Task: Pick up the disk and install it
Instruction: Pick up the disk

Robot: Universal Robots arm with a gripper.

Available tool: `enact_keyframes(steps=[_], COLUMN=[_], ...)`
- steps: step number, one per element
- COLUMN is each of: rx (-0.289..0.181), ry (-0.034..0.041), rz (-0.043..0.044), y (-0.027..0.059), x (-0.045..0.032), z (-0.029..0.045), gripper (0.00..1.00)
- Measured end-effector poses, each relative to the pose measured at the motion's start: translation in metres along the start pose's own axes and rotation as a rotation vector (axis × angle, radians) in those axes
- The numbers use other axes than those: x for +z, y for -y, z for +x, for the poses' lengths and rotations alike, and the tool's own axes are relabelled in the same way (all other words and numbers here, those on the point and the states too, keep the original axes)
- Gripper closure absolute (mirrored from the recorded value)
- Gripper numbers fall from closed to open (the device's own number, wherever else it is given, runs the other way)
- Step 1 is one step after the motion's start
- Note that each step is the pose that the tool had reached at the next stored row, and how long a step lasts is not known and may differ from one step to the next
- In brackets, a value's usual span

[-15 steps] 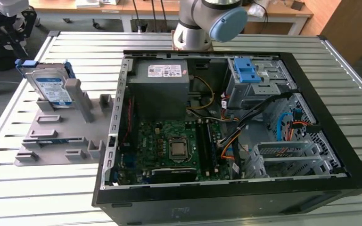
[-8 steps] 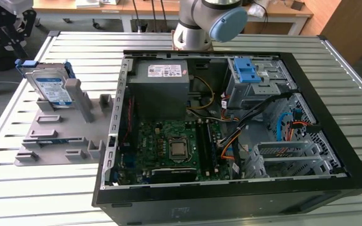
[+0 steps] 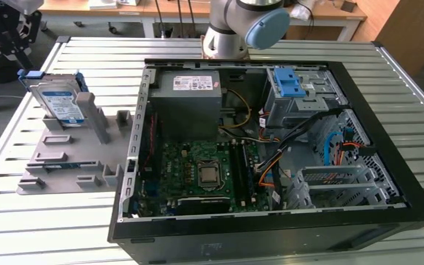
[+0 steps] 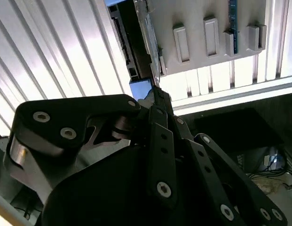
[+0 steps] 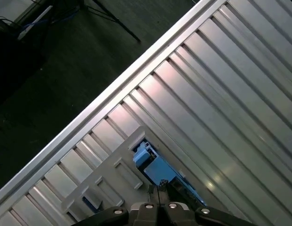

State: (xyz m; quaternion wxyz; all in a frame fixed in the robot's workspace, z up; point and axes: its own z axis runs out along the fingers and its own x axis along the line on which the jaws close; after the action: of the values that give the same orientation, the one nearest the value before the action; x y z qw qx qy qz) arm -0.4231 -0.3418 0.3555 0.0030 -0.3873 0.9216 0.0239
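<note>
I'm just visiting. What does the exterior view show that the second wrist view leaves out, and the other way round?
The exterior view gives the wider scene: the open computer case with its motherboard and power supply, and the arm's base behind it. The second wrist view gives a close-up of the gripper, showing its black linkages and fingers closed together, pointing at the disk's edge. Both views show the disk slotted in the grey holder on the slatted table.
</note>
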Motion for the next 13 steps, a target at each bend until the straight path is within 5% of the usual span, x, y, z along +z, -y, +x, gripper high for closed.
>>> enact_keyframes(steps=[13], rx=[-0.228], ry=[-0.0085], rz=[-0.0044], y=[0.0001], x=[0.0023], z=[0.0001], gripper=[0.89])
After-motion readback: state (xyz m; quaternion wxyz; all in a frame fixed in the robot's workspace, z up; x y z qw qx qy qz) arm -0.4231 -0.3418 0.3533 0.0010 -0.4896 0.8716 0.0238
